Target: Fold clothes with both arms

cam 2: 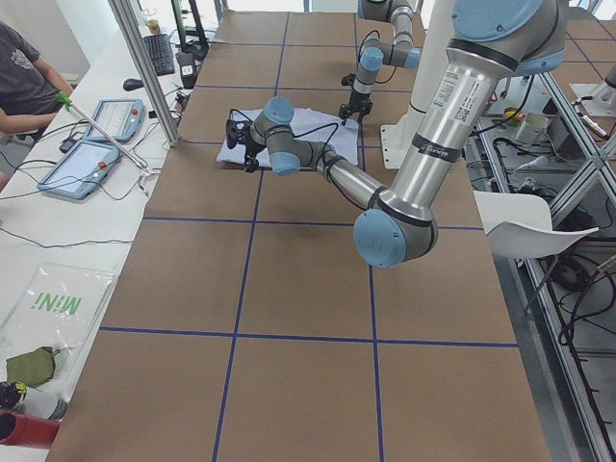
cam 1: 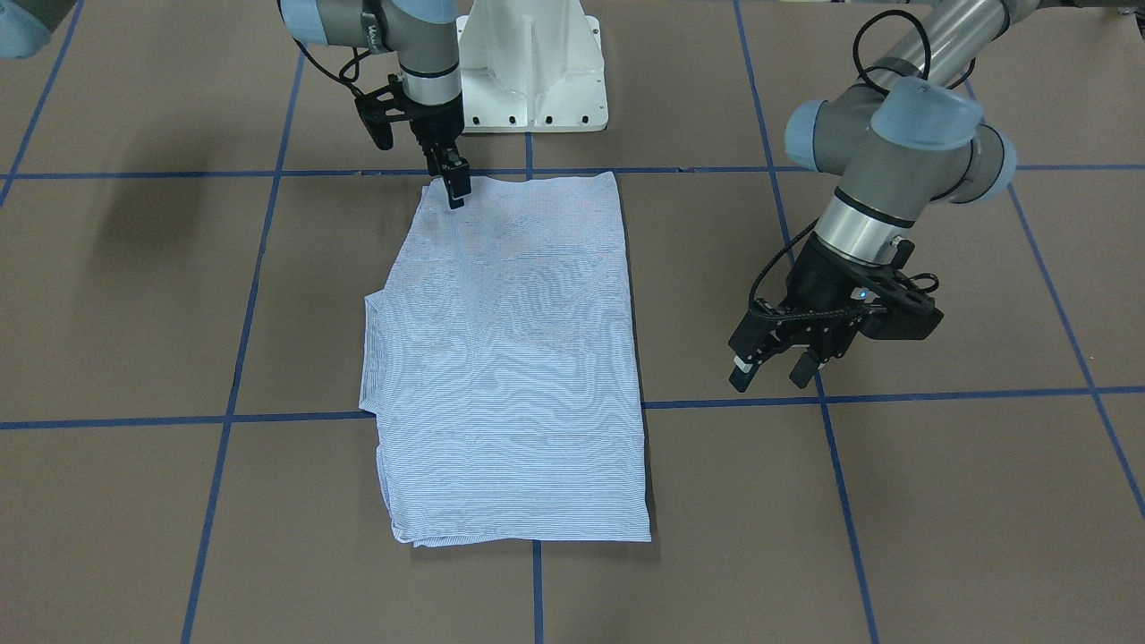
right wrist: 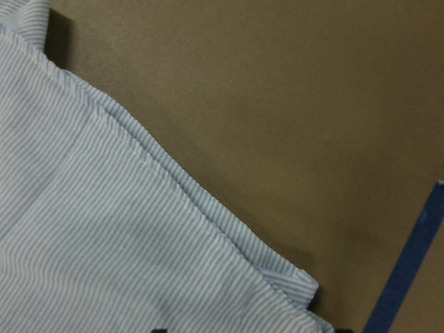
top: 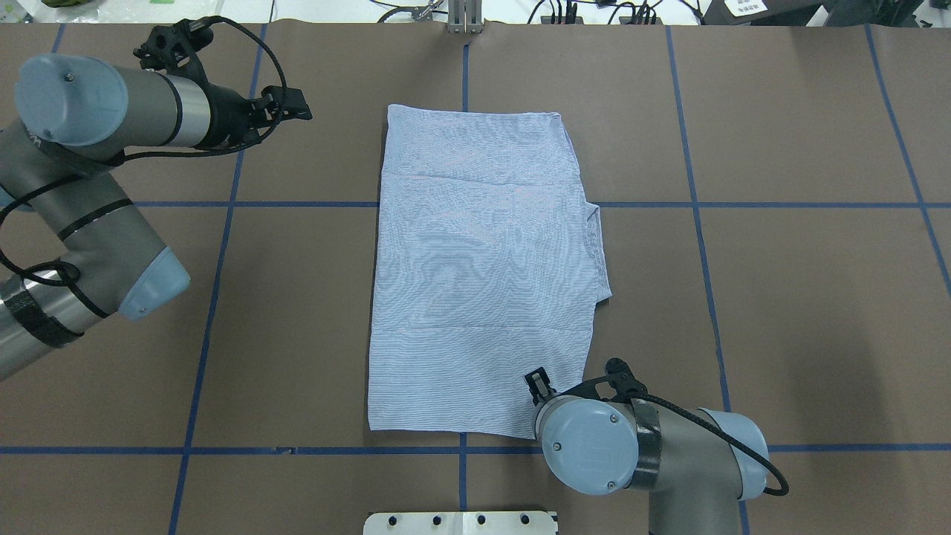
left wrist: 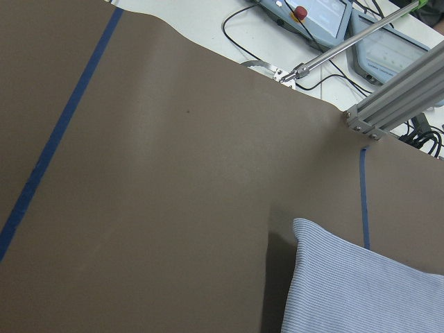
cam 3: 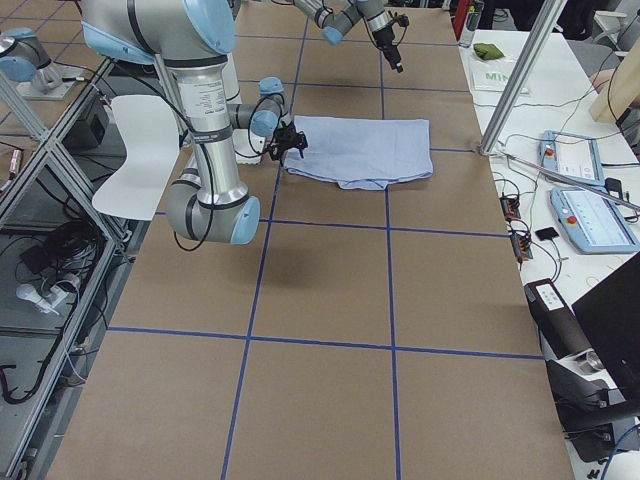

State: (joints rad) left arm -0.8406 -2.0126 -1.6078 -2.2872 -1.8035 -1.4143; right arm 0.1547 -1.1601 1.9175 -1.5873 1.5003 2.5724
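Observation:
The light blue striped shirt (cam 1: 510,358) lies flat on the brown table, folded into a tall rectangle (top: 483,275). My right gripper (cam 1: 456,192) points straight down onto the shirt's corner nearest the robot base. Its fingers are still open and starting to close on the fabric there. The right wrist view shows that layered corner (right wrist: 104,229) from very close. My left gripper (cam 1: 775,374) hangs open above bare table, well off the shirt's long straight edge, with nothing between its fingers. The left wrist view shows mostly bare table and the shirt's far corner (left wrist: 361,284).
The white mounting base (cam 1: 532,67) stands just behind the shirt. Blue tape lines (cam 1: 224,420) mark a grid on the table. Beyond the far edge are an aluminium post (cam 3: 520,70), control tablets (cam 3: 585,205) and cables. A person (cam 2: 19,87) sits there.

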